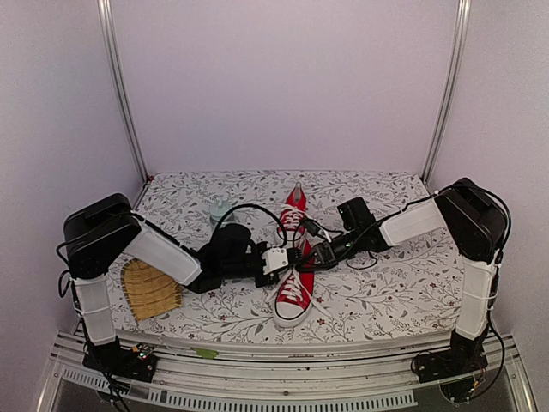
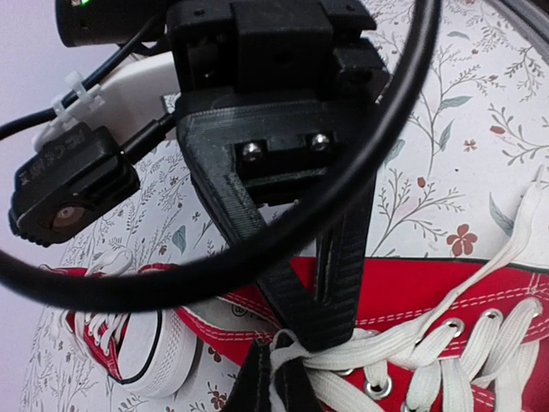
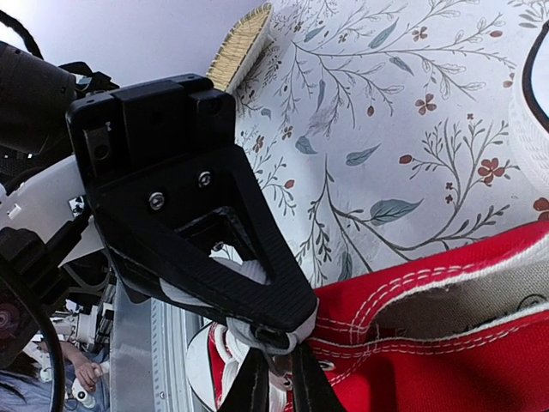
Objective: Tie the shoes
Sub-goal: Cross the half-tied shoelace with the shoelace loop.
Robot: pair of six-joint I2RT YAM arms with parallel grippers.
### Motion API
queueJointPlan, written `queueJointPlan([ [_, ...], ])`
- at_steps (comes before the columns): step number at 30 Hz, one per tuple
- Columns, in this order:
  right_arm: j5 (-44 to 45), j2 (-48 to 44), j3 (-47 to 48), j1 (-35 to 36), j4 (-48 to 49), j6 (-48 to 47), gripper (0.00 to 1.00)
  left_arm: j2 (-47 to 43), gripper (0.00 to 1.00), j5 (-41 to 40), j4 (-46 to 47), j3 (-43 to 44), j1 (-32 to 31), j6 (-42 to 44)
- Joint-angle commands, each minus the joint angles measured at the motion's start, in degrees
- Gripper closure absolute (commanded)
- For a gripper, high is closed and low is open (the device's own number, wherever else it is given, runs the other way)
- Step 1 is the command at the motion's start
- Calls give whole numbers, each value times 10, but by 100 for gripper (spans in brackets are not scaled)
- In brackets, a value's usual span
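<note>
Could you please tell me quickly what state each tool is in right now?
The left tool is closed, pinching a white shoelace.
The right tool is part open, with a white lace strand around its fingers.

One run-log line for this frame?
target: near shoe | left gripper: shut on lace | right gripper: part open, lace around fingers | far shoe: not held

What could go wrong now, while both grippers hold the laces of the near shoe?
1. The left gripper pinches the white lace only at its fingertips; a pull might slip it free.
2. Nothing pins the near shoe down, so tension may drag or tip it.
3. The right gripper, part open with the white lace around its fingers, sits close beside the left; they could collide.
</note>
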Motion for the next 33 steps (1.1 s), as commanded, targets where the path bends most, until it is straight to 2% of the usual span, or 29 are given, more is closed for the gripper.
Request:
queueJointPlan([
  [1, 9, -5, -4, 5, 36, 7, 87, 9, 100, 9, 28, 0, -1, -8],
  [4, -33, -29, -18, -7, 31, -10, 77, 10, 100, -1, 26, -4, 0, -3],
  [6, -51, -51, -30, -19, 25, -20, 75, 9, 100, -6, 29, -10, -1, -1],
  [11, -10, -63, -36, -31, 27, -11, 80, 10, 100, -7, 44, -15, -2, -1],
  [14, 23, -38, -27, -25, 41, 19, 87, 9, 100, -9, 42, -12, -4, -2],
  [19, 39, -7, -4, 3, 35, 20, 88, 10, 100, -8, 43, -11, -4, -2],
  [29, -7, -2, -9, 22, 54, 20, 83, 9, 100, -9, 43, -11, -4, -2],
  [33, 7, -3, -8, 24, 56, 23, 86, 25, 100, -9, 47, -10, -4, -5],
])
